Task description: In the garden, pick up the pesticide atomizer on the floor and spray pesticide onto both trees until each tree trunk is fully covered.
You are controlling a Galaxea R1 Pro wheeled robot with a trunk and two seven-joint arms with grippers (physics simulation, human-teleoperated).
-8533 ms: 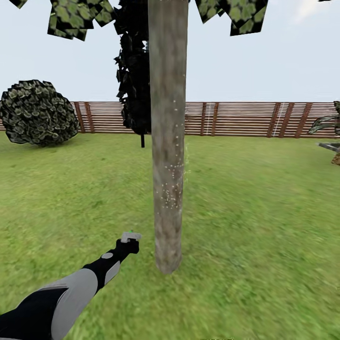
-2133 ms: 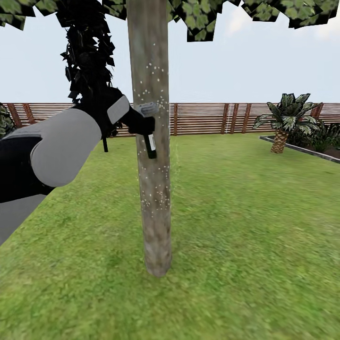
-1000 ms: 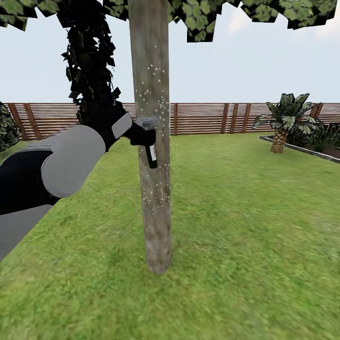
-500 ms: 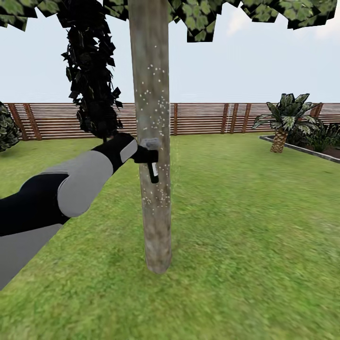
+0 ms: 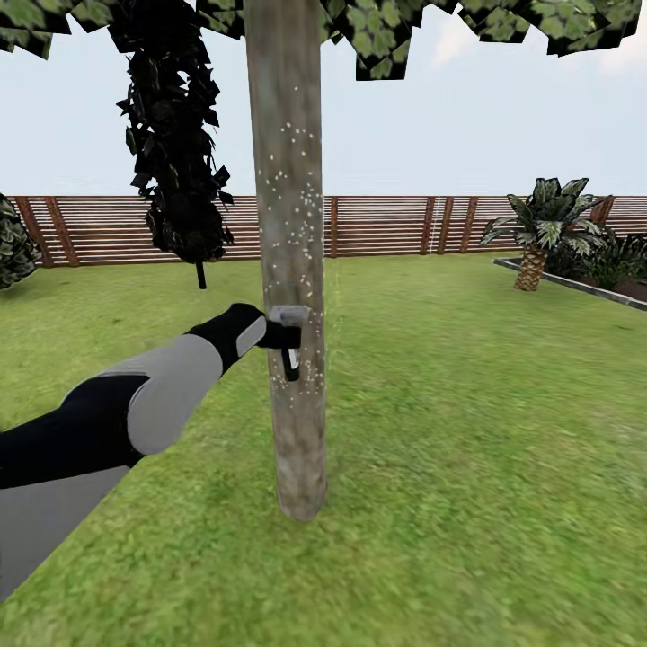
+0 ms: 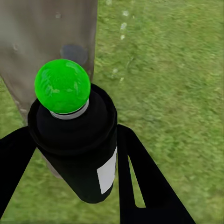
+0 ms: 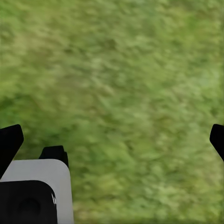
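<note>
Trunk blocks the left jaws; open lawn elsewhere

The tree trunk stands right ahead of the left gripper, which grips the pesticide atomizer just beside the bark. Ahead of the spread right gripper lies bare grass.

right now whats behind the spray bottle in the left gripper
Directly behind the pesticide atomizer, held in the left gripper, stands the tree trunk, speckled with white droplets. Grass lies beyond. The patch of bark right behind the bottle is covered.
</note>
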